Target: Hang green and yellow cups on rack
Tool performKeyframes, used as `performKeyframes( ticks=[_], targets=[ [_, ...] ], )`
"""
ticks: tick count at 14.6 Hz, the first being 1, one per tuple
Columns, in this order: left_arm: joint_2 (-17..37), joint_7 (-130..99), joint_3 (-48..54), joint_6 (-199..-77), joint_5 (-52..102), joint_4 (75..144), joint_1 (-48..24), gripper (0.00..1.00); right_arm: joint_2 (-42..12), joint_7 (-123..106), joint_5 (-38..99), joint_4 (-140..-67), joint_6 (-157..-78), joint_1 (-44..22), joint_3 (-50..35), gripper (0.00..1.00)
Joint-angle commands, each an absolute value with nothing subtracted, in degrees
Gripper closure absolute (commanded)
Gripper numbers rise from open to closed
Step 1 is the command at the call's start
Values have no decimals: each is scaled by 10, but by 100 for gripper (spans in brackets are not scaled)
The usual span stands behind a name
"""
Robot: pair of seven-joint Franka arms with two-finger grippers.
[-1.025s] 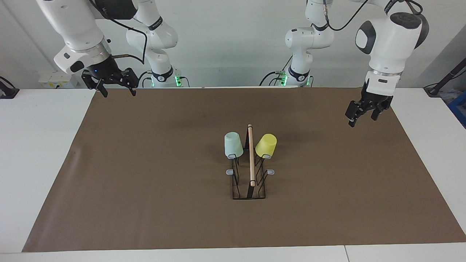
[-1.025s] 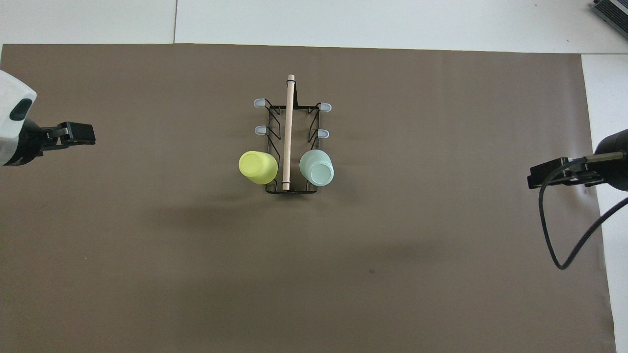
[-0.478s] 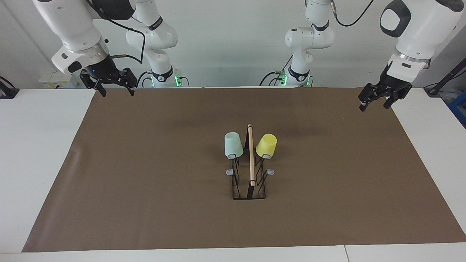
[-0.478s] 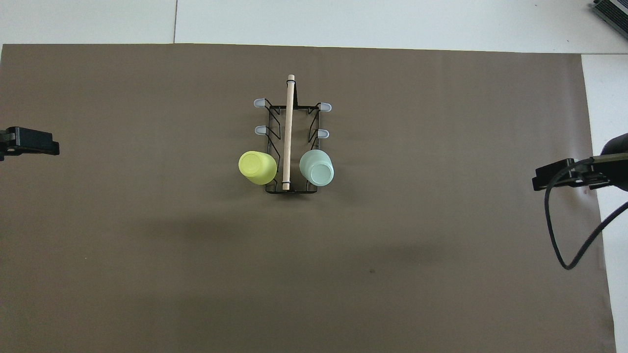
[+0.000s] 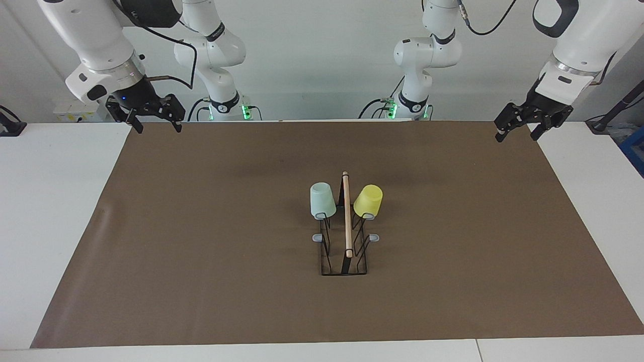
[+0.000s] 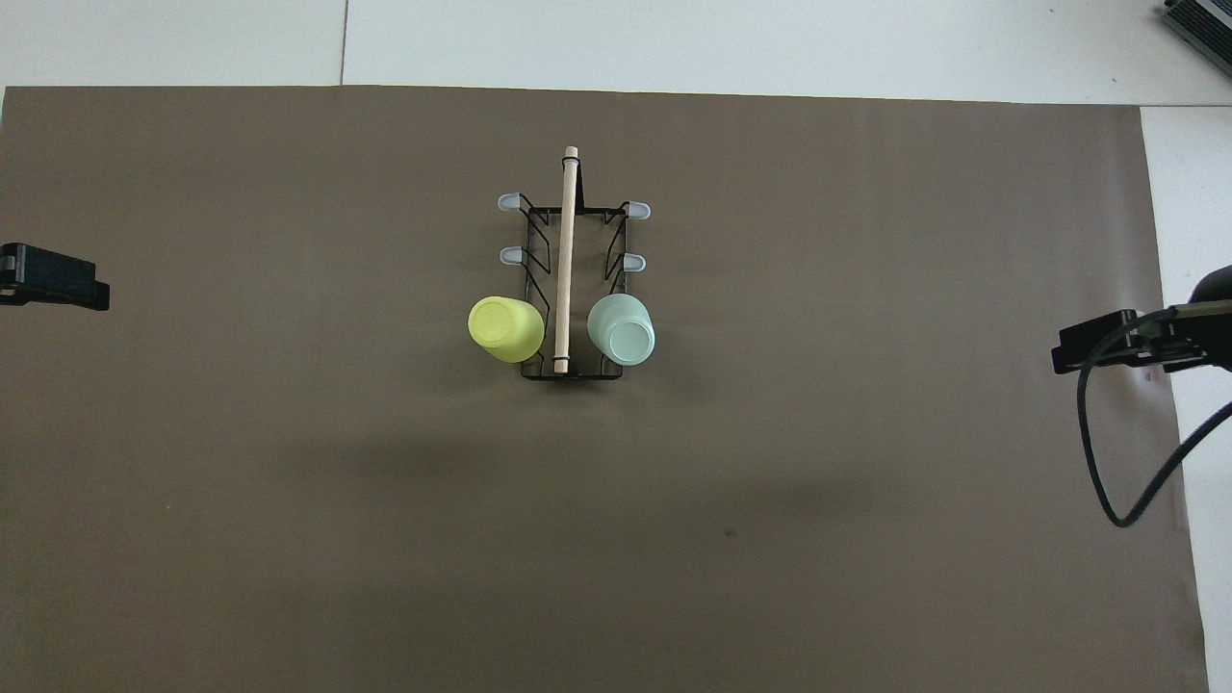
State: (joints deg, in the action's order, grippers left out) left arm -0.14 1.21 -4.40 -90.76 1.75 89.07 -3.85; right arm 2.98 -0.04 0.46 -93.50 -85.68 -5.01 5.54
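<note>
The black wire rack with its wooden rod stands mid-mat. A mint green cup hangs upside down on the prong nearest the robots on the right arm's side. The yellow cup hangs the same way on the left arm's side. Neither gripper touches the cups. My left gripper hovers open over the middle of the mat's edge at its own end. Above the opposite edge, my right gripper is open too, with nothing between its fingers.
A brown mat covers most of the white table. Bare grey-tipped prongs stick out from the rack on both sides, farther from the robots than the cups. A black cable hangs from the right arm.
The left gripper has risen and drawn back toward its own end of the table. The right gripper has pulled back slightly. Cups and rack have not moved.
</note>
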Motion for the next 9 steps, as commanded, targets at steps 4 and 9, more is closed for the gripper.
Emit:
performKeyframes(
  ticks=[4, 9],
  targets=[
    [2, 27, -49, -866, 24, 867, -45, 0, 25, 4, 14, -926, -851, -48, 59, 0],
    [-13, 54, -47, -867, 22, 889, -41, 0, 25, 3, -12, -926, -853, -53, 58, 0]
  ],
)
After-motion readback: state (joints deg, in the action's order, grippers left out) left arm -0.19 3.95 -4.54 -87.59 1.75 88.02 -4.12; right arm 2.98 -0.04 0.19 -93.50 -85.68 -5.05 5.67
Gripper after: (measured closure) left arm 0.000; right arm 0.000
